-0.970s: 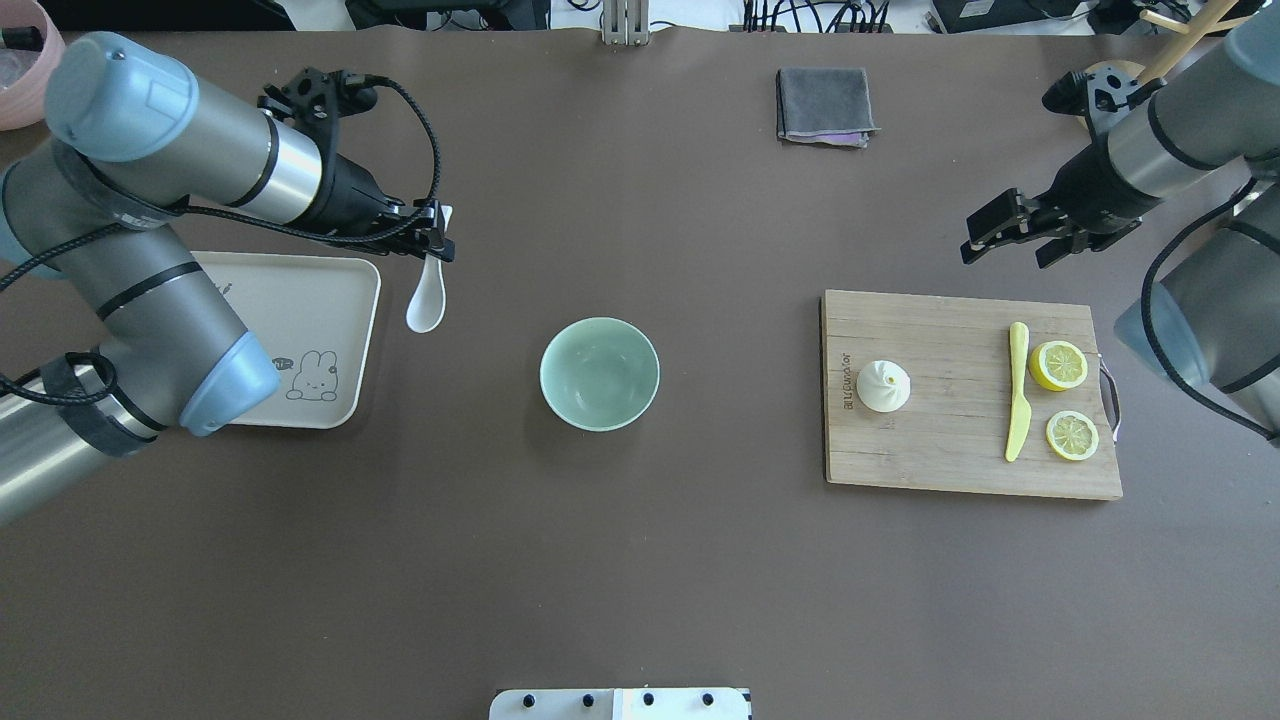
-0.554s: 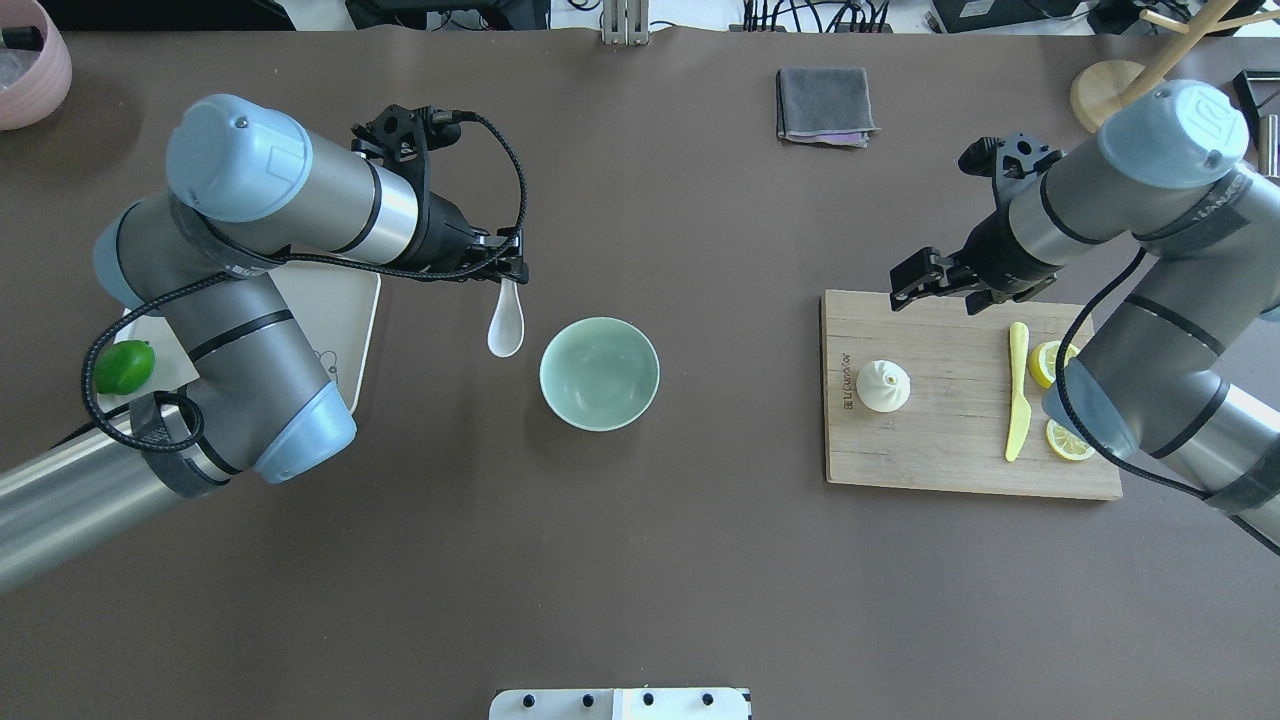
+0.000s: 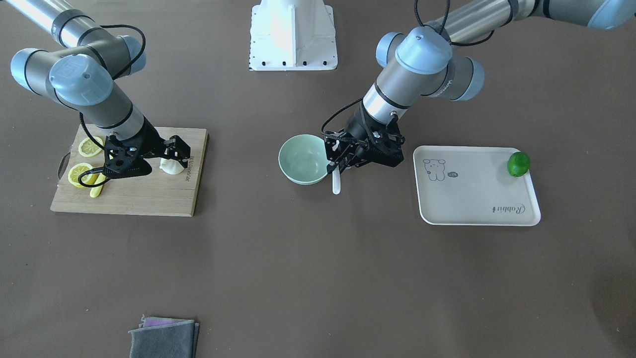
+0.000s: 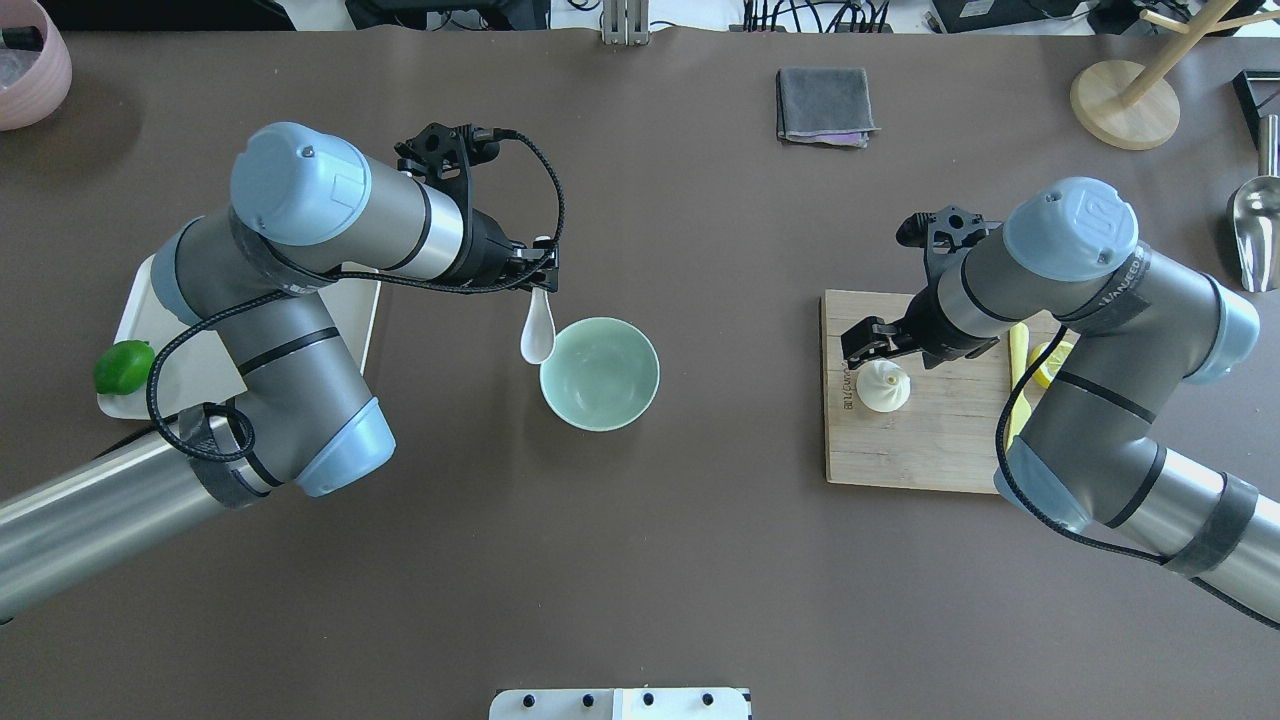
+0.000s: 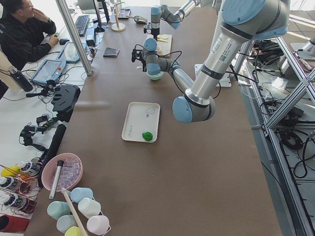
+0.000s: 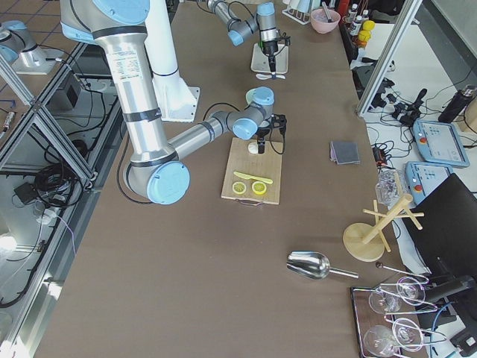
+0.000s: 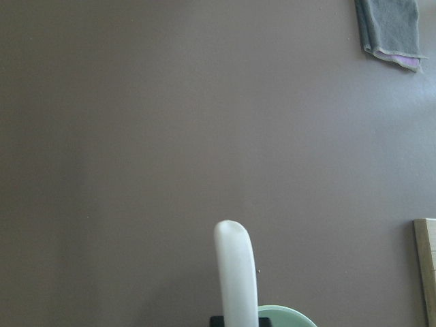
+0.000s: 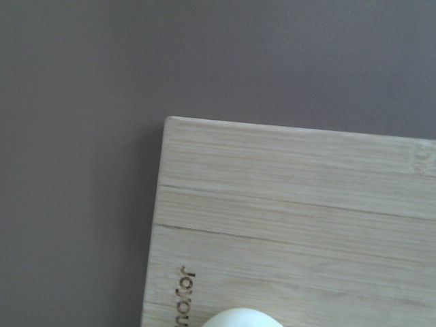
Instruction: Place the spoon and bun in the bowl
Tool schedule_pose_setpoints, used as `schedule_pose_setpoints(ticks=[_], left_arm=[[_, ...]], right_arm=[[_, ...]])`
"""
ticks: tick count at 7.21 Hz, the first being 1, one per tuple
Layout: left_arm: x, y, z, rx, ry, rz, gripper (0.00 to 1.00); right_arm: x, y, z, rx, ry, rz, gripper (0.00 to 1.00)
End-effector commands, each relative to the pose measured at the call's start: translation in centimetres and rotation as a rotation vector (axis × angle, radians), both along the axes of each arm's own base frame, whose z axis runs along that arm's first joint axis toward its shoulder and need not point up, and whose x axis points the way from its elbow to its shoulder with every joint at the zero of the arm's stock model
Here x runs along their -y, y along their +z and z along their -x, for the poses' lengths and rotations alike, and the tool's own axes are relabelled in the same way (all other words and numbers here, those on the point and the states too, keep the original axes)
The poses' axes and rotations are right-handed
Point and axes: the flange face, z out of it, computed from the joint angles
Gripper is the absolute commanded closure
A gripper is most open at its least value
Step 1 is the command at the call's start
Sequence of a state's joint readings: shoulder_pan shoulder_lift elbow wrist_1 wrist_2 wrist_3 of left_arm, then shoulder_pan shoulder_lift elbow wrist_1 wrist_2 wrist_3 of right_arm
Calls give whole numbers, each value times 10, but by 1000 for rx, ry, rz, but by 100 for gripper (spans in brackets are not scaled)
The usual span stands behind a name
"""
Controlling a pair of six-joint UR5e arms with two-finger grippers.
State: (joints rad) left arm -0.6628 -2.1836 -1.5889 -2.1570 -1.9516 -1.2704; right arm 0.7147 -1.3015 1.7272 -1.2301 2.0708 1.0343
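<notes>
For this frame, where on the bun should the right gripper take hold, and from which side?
Probably grip the bun across its round lower body, coming straight down from above. It sits upright on the cutting board, pleated peak up, with bare board around it, so both flanks are free to close on. The right gripper hovers open close by.

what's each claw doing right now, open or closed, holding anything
Left claw: closed on the spoon, beside the bowl.
Right claw: open, empty, over the bun.

Bun [image 4: 884,386] on cutting board [image 4: 930,450], bowl [image 4: 645,375] between it and tray [image 3: 472,199]
</notes>
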Motion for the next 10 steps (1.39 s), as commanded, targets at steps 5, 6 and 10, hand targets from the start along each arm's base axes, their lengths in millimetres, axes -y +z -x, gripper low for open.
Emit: schedule_pose_setpoints(ticks=[5, 6, 10], left_arm=[[-14, -5, -27, 5, -5, -17, 100], [-19, -7, -35, 4, -12, -16, 100], [-26, -2, -75, -27, -46, -22, 15]], right_arm=[[-15, -5, -5, 4, -12, -1, 100], [-16, -26, -17, -1, -6, 11, 100], [-25, -88, -31, 10, -3, 9, 100]])
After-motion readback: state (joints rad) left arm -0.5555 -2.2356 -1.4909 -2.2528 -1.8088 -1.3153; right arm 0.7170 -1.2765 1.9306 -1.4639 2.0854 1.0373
